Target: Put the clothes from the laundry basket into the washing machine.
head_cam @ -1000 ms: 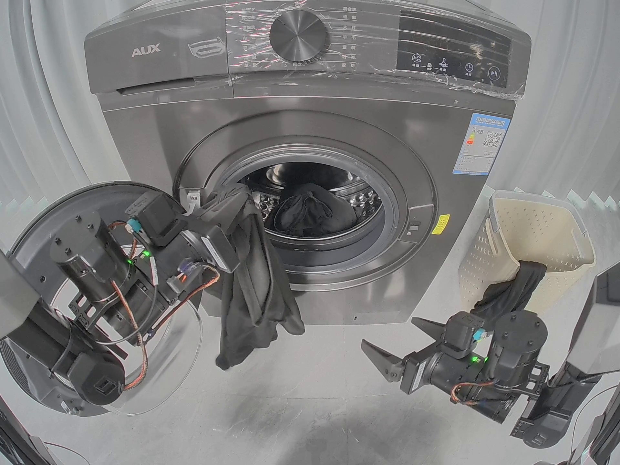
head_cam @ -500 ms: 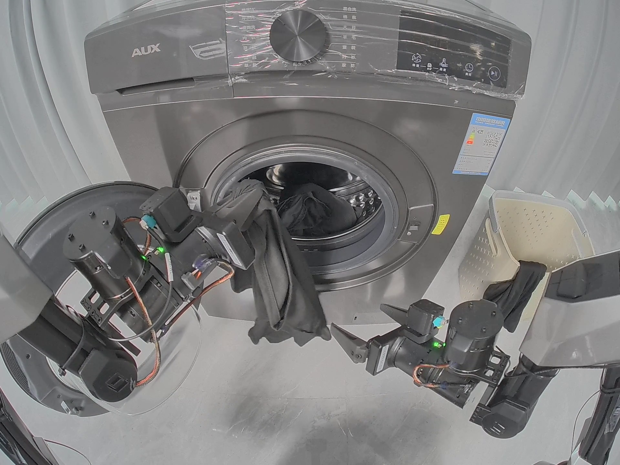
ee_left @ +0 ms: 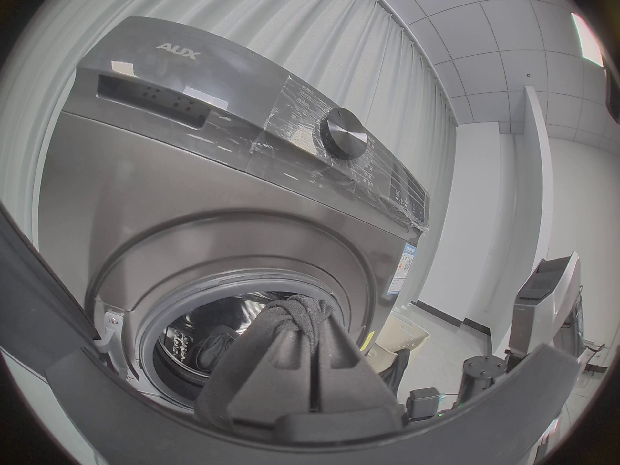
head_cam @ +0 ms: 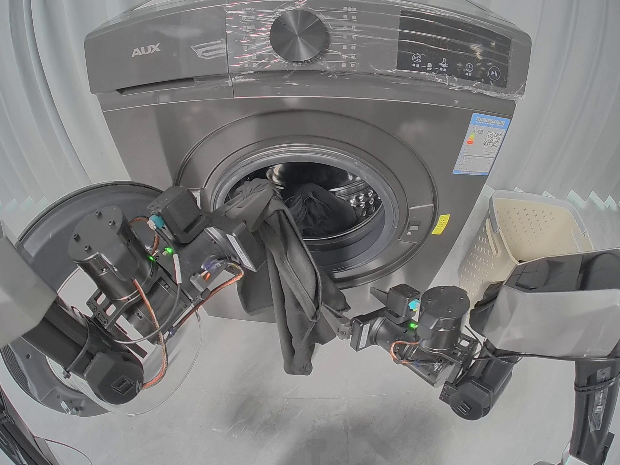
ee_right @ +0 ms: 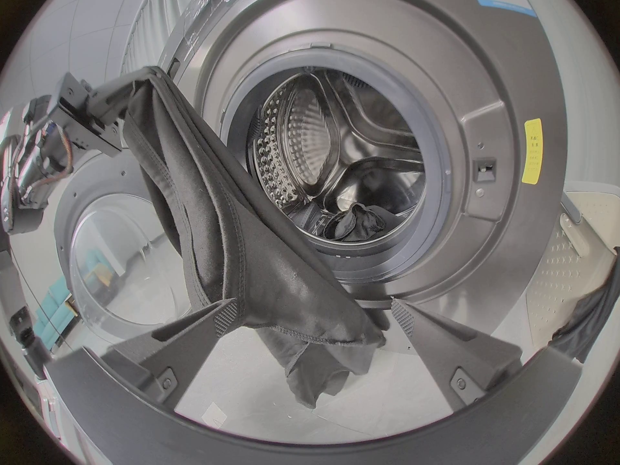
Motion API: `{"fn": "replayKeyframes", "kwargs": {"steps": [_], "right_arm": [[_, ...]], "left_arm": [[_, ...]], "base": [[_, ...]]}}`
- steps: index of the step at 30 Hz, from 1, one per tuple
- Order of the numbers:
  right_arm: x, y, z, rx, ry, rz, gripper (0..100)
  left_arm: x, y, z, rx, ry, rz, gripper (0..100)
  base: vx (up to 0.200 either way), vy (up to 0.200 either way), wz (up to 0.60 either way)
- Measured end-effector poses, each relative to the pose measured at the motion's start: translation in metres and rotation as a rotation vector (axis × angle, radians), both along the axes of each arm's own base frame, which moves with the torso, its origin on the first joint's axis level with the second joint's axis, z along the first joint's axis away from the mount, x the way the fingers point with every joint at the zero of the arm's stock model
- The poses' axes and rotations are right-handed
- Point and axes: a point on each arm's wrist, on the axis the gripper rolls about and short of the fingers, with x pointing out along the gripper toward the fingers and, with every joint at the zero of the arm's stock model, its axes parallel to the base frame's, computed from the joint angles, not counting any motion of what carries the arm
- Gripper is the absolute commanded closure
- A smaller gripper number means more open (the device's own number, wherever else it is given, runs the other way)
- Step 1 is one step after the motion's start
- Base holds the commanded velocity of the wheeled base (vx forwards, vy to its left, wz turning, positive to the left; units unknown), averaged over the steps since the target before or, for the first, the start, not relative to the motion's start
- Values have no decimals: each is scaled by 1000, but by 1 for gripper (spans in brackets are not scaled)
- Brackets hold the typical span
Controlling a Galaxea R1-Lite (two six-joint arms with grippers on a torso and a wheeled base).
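I'm counting 3 dark cloth pieces, 1 washing machine [head_cam: 161,130], 1 laundry basket [head_cam: 536,227] and 2 grippers.

The L gripper [head_cam: 253,196] is pinching the first piece, a hanging garment [head_cam: 290,279], at the left rim of the round opening. Its fingers are pressing together, w/ soft knit fabric bunching into a knot at their tips. The garment is draping down in front of the washer in long limp folds, stitched hem at the bottom.

The R gripper [ee_right: 310,311] is sitting low in front of the opening w/ its jaws spread wide. The garment's lower part is lying between the two ribbed finger pads [ee_right: 223,314], and they're not clamping it.

The 2nd piece, a crumpled bundle [ee_right: 358,221], is lying on the floor of the drum [ee_right: 303,137], which is shiny perforated steel w/ smooth paddles.

The 3rd piece [ee_right: 591,321] is hanging over the basket's edge. The basket is cream plastic w/ dotted hole walls, standing just right of the washer.

The washer is brushed grey metal. Its round glass door [head_cam: 45,227] is swinging fully open to the left, and clear film is wrapping the panel around 1 round dial [head_cam: 298,35].
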Motion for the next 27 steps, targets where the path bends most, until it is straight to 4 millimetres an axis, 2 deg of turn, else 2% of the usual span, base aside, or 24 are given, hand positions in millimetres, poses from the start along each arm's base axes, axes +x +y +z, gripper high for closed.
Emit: {"fn": "replayKeyframes", "kwargs": {"steps": [5, 10, 27], "right_arm": [[10, 11, -7, -2, -12, 12, 0], [9, 25, -13, -23, -33, 45, 0], [27, 46, -17, -41, -41, 96, 0]], "left_arm": [[-1, -6, -3, 5, 7, -18, 100], [0, -9, -5, 9, 11, -23, 100], [1, -11, -7, 10, 13, -27, 100]], "base": [[0, 0, 0], [0, 0, 0], [0, 0, 0]]}}
